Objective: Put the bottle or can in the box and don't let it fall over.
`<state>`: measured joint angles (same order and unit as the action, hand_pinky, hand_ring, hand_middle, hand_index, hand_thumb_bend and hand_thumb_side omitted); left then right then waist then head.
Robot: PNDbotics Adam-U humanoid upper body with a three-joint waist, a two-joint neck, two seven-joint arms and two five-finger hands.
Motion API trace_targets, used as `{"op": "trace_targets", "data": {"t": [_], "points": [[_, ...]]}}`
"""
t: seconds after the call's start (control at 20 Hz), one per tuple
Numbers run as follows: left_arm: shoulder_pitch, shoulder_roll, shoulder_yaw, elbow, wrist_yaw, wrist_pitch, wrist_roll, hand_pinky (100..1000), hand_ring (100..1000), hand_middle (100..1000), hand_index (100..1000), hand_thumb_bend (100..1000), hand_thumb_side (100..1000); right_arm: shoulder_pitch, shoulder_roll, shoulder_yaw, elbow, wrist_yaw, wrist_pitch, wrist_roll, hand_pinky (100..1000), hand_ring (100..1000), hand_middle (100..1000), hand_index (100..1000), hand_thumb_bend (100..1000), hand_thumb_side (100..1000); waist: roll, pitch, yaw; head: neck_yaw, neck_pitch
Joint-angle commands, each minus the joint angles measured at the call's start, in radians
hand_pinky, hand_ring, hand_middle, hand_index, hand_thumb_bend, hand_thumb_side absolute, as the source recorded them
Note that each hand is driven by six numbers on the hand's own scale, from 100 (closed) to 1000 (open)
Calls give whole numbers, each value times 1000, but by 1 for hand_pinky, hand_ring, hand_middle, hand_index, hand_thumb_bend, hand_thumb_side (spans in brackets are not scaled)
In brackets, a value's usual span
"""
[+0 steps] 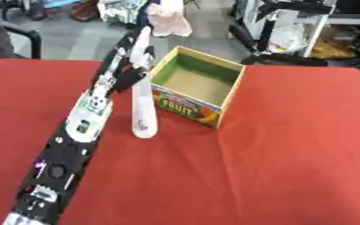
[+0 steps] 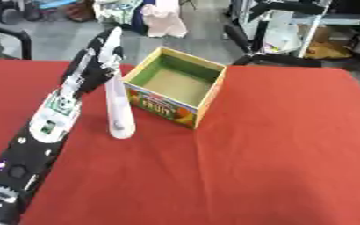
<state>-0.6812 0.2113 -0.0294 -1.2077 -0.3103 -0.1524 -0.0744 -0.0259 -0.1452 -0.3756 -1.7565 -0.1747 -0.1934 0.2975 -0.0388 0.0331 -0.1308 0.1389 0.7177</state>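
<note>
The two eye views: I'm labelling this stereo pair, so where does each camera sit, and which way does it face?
Left eye view: in the robot's head, looking down at the red tablecloth; the black-and-silver left arm reaches in, left hand at the tall white bottle.
Right eye view: beside it, same downward aim; the same arm shows.
Both share the open cardboard fruit box, bottle and left hand; the right hand shows in neither.
</note>
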Motion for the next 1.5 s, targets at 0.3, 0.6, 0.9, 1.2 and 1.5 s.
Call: {"op": "trace_targets", "data": {"t": [0.3,0.6,0.9,1.2,1.5], "points": [[-30,10,1,0,-5,-2,-44,560,1000,942,984,100,553,-10,-14,-7,-21,2,-1,-4,800,1000,1000,936,100,524,-2,-13,-1,2,-14],[-43,12,0,7,-6,2,-67,555,1000,902,956,100,509,-10,-14,-6,-20,1,0,-2,800,1000,1000,936,100,525,-2,-13,-3,2,-14],[-65,17,0,15,0,9,-74,546,1000,873,936,100,497,-10,-13,-3,-20,-1,0,2,800,1000,1000,935,100,525,-3,-13,-7,4,-14],[-85,23,-1,37,11,17,-77,512,1000,822,896,100,479,-12,-11,-1,-20,-2,1,4,800,1000,1000,935,100,525,-4,-13,-13,9,-16],[-93,28,2,69,27,29,-89,437,1000,666,772,100,497,-13,-9,-1,-20,-3,3,6,800,1000,1000,934,100,525,-3,-13,-17,10,-19]]}}
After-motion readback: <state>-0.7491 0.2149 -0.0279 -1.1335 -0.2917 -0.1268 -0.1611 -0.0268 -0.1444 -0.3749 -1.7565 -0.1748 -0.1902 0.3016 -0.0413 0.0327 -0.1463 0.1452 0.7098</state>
